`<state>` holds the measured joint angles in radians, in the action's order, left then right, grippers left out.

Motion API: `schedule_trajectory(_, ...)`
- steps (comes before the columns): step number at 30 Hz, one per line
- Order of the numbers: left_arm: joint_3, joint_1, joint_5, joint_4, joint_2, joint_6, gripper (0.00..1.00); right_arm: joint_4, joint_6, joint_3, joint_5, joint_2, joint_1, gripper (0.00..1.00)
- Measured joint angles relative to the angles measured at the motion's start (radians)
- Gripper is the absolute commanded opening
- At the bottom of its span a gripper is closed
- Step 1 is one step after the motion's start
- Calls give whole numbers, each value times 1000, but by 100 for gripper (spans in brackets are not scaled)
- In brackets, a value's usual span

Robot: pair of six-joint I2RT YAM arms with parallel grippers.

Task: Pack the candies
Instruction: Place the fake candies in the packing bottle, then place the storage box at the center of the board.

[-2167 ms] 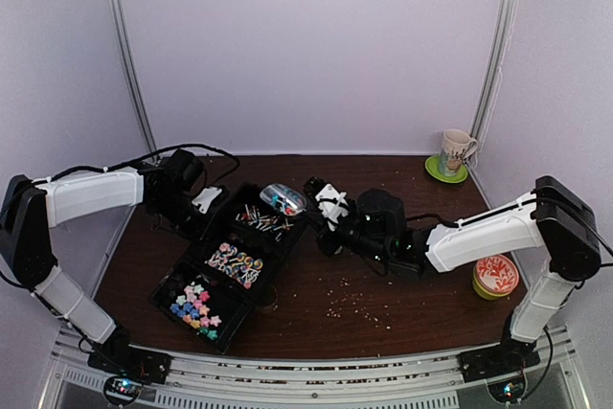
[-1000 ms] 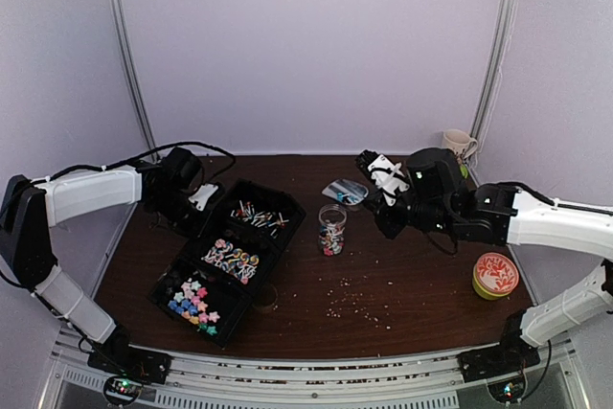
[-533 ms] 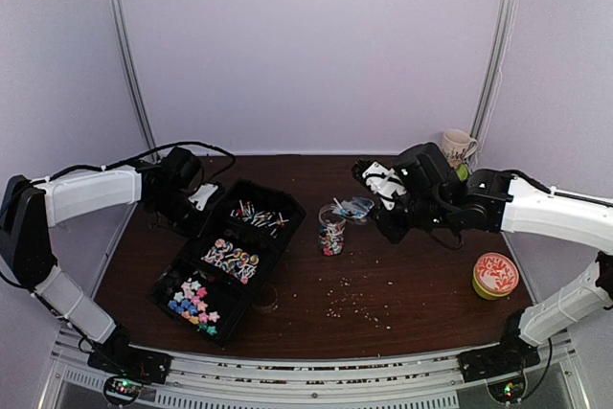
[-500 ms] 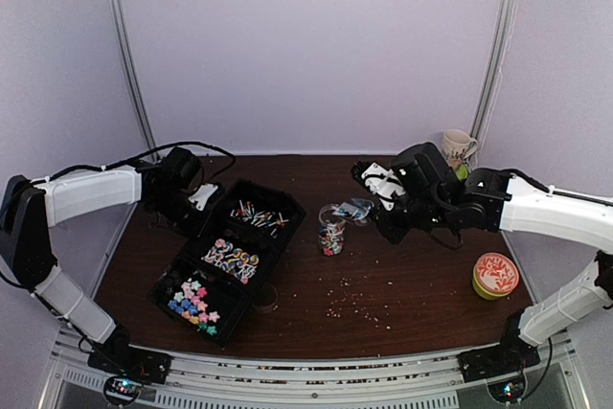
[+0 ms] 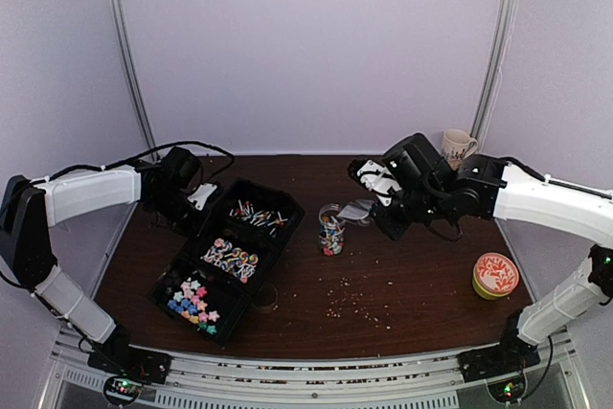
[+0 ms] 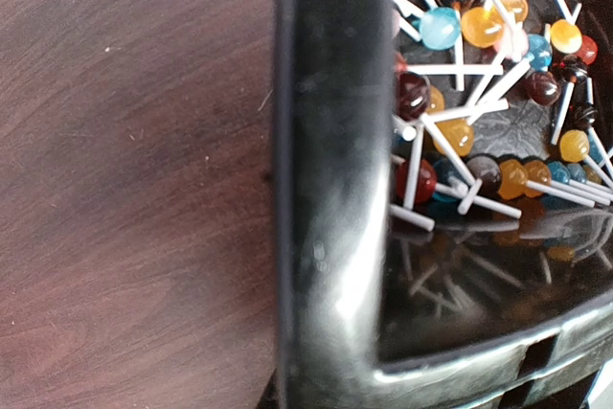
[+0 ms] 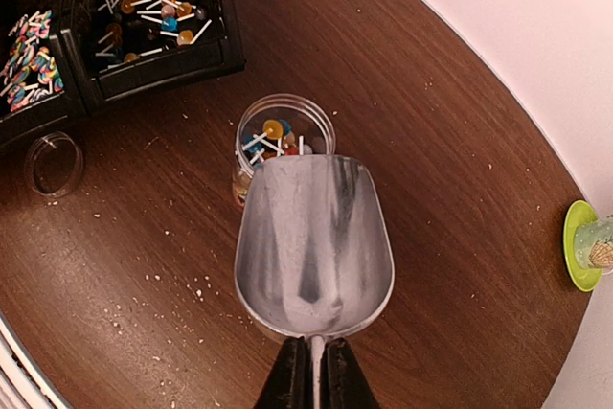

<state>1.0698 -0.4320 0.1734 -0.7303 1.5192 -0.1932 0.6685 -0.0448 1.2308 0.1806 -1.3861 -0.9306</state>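
Scoop (image 7: 313, 246) is at the jar (image 7: 287, 97) rim mid-desk, lollipops (image 7: 274, 128) inside jar. Right tool (image 7: 308, 375) clamps scoop handle; left tool (image 5: 205, 200) pinches tray (image 6: 326, 189) wall.

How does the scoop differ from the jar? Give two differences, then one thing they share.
The scoop is empty; the jar holds lollipops. The scoop is held in the air by the right gripper; the jar stands upright on the table. Both are hollow.
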Motion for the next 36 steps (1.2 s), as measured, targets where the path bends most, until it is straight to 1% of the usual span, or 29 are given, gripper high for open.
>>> schedule_trajectory(8,0,4,-1,0,0,-1,0,77,-1,68,4,-37,0,0)
schedule_trajectory(16,0,19,-6,0,0,-5,0,200,0,196,2,-92,0,0)
schedule_trajectory(21,0,37,-26,0,0,-7,0,212,-5,216,4,-96,0,0)
schedule_trajectory(23,1,50,-35,-2,0,-7,0,136,-19,151,10,-60,-1,0)
schedule_trajectory(24,3,60,-41,-5,2,-7,0,84,-31,94,13,-27,-3,0)
schedule_trajectory(25,6,72,-48,-6,4,-6,0,6,-45,-1,16,33,-6,0)
schedule_trajectory(26,11,82,-53,-8,7,-6,0,-6,-48,-21,17,49,-6,0)
schedule_trajectory(29,38,123,-87,-16,34,-6,0,-175,-82,-192,20,174,-13,0)
schedule_trajectory(32,71,155,-125,-27,70,-6,0,-311,-108,-294,20,251,-18,0)
schedule_trajectory(36,131,185,-160,-54,112,-7,0,-474,-136,-370,29,282,-27,0)
